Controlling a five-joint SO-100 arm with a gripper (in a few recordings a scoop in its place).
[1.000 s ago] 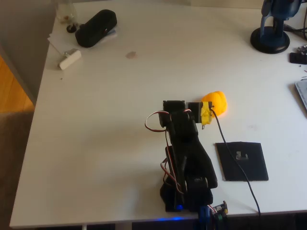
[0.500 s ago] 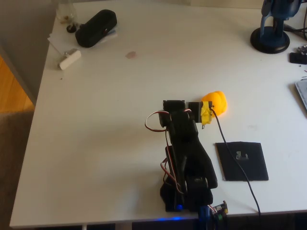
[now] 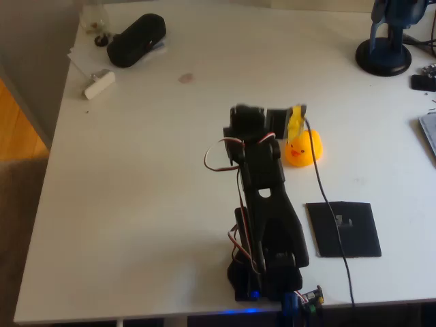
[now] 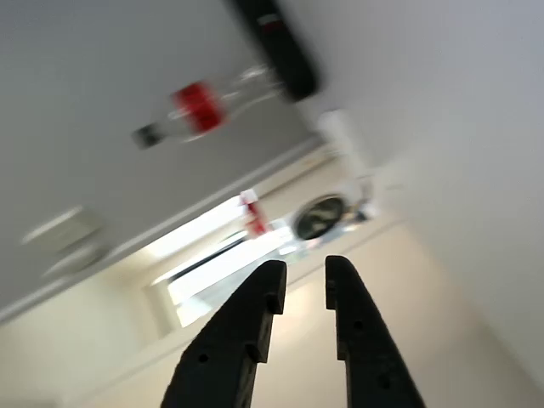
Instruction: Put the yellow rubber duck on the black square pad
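The small rounded yellow rubber duck (image 3: 302, 147) sits upright on the white desk (image 3: 150, 177), orange beak facing the desk's near edge, not on the thin flat black square pad (image 3: 344, 229). The pad lies nearer that edge and slightly right of the duck, well apart from it, with bare desk between. Its pale centre mark is visible and nothing rests on it.

The black tool with yellow tape (image 3: 296, 117) sits just beyond the duck on the far side, apparently raised above it. In the wrist view the tool (image 4: 299, 285) points out over the desk edge toward the room, its two dark fingers nearly together with only a slim gap, and nothing between them. So the tool is close to closed and empty, and the duck is free.

My read: the grasp is not made. The tool probably needs to widen, tilt down and straddle the duck's body. A cable (image 3: 325, 204) runs from the tool past the pad's left part, so it may drag across the pad during a carry.
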